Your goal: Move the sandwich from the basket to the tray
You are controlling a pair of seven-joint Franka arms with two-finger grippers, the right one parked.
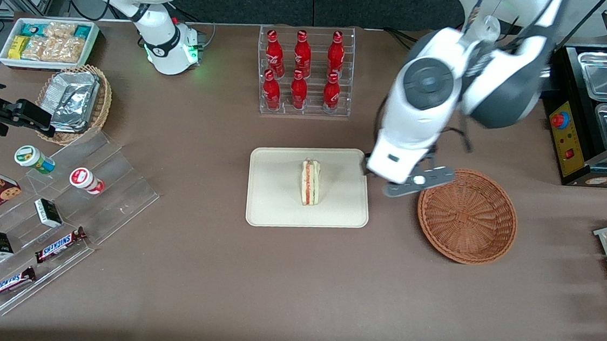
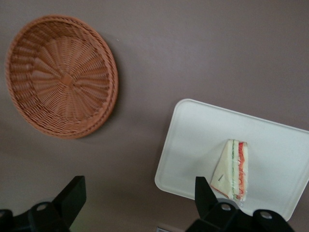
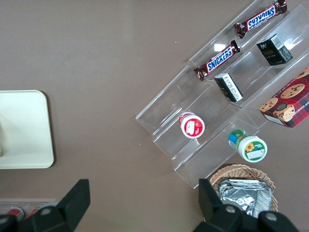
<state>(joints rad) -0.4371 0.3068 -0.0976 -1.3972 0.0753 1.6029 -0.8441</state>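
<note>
The sandwich (image 1: 310, 183) lies on the cream-white tray (image 1: 274, 200) near its middle, its orange-red and green filling edge showing. The reddish-brown wicker basket (image 1: 467, 216) stands beside the tray toward the working arm's end, and it is empty. My left gripper (image 1: 390, 169) hangs above the table between the tray's edge and the basket, a little farther from the front camera than the sandwich. In the left wrist view the gripper (image 2: 137, 186) is open and holds nothing, with the sandwich (image 2: 232, 169), tray (image 2: 193, 145) and basket (image 2: 63, 75) below it.
A clear rack of red bottles (image 1: 303, 73) stands farther from the front camera than the tray. Toward the parked arm's end are a clear stepped shelf with snacks (image 1: 51, 210), a tan basket of foil packets (image 1: 76, 99) and a white bin (image 1: 48, 42). A food warmer (image 1: 606, 107) stands at the working arm's end.
</note>
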